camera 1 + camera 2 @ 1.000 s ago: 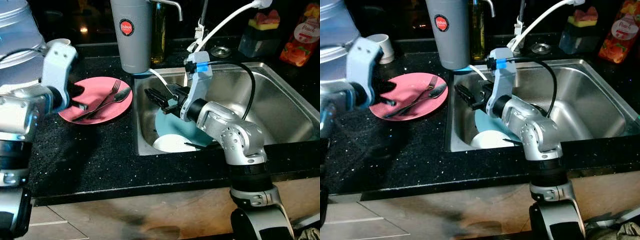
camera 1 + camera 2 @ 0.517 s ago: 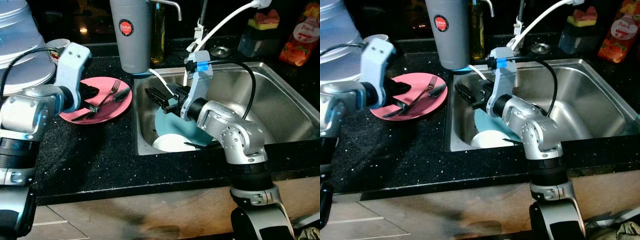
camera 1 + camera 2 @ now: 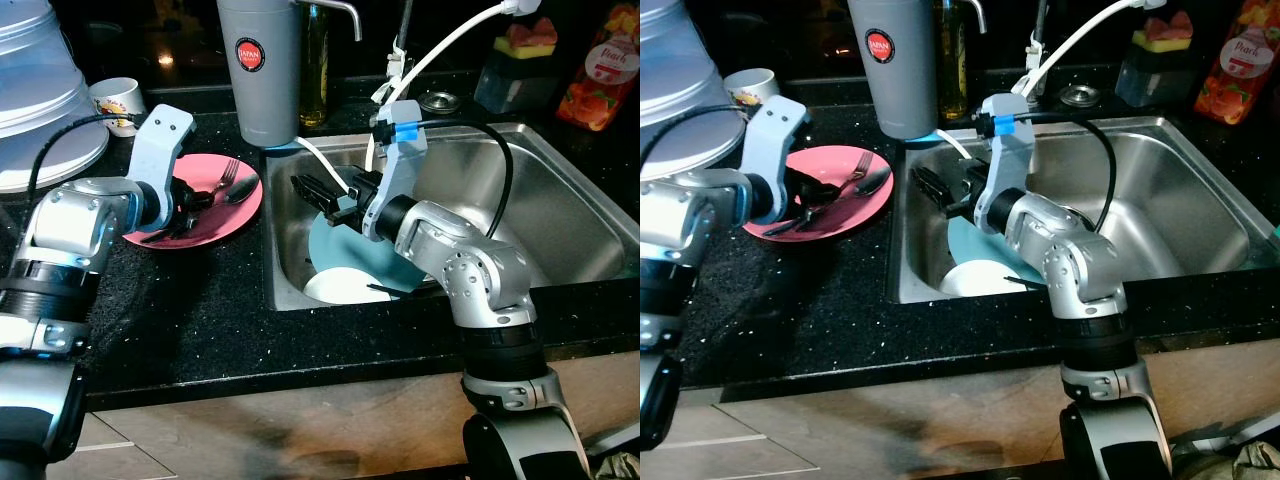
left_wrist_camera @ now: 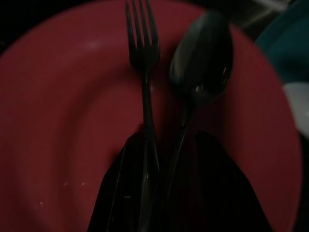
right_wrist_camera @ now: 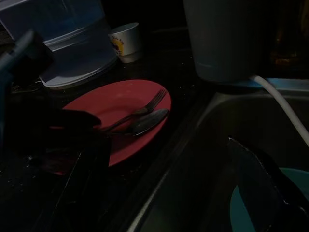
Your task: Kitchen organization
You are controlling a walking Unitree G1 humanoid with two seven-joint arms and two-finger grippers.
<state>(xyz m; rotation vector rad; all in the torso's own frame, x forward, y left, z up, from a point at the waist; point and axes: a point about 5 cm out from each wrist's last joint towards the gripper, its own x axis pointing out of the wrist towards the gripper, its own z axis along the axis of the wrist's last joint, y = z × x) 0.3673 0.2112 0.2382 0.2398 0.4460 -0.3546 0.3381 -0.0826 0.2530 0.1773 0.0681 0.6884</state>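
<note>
A pink plate (image 3: 215,215) lies on the black counter left of the sink, with a fork (image 3: 225,178) and a spoon (image 3: 240,190) side by side on it. My left gripper (image 3: 183,208) is down on the plate, open, its black fingers (image 4: 118,193) on either side of both handles. The fork (image 4: 143,72) and spoon (image 4: 200,63) run out between them. My right gripper (image 3: 325,200) hangs open over the left part of the steel sink (image 3: 560,210), holding nothing. Below it a teal plate (image 3: 350,250) and a white bowl (image 3: 345,288) lie in the sink.
A tall grey flask (image 3: 260,70) stands at the sink's back left corner, and a white hose (image 3: 450,45) arcs above the sink. A small white cup (image 3: 112,97) and a clear plastic tub (image 3: 40,90) sit at the far left. A sponge holder (image 3: 520,70) and a juice bottle (image 3: 595,75) stand at the back right.
My left arm has swung right and down onto the pink plate, bringing its fingers around the fork and spoon handles. The right arm has stayed put.
</note>
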